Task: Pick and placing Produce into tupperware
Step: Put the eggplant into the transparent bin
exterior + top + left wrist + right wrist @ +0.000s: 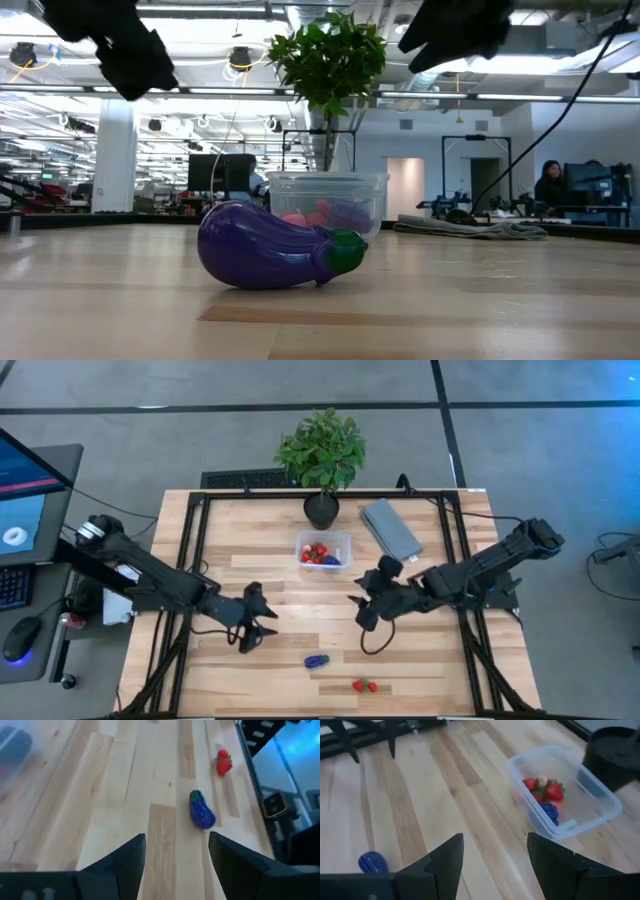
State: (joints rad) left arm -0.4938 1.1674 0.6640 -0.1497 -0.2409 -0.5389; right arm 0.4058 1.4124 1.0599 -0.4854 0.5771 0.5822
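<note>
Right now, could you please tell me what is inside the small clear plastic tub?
The small clear rectangular plastic tub holds red toy strawberries with green tops and a dark blue-purple piece. A pinkish piece shows beneath them; anything else under the pile is covered.

The tub (323, 550) sits on the counter (230, 540) toward its far edge, with strawberries (545, 789) and a grape bunch (549, 811) inside it; the potted plant (322, 460) stands just behind it and the folded cloth (391, 528) lies to its right. Toward the near edge lie an eggplant (317, 660) and, right of it and nearer still, two strawberries (364, 685). The left claw (262, 630) hangs left of the eggplant and the right claw (362, 605) hangs between the tub and the near pieces, both with fingers parted and nothing in them.
</note>
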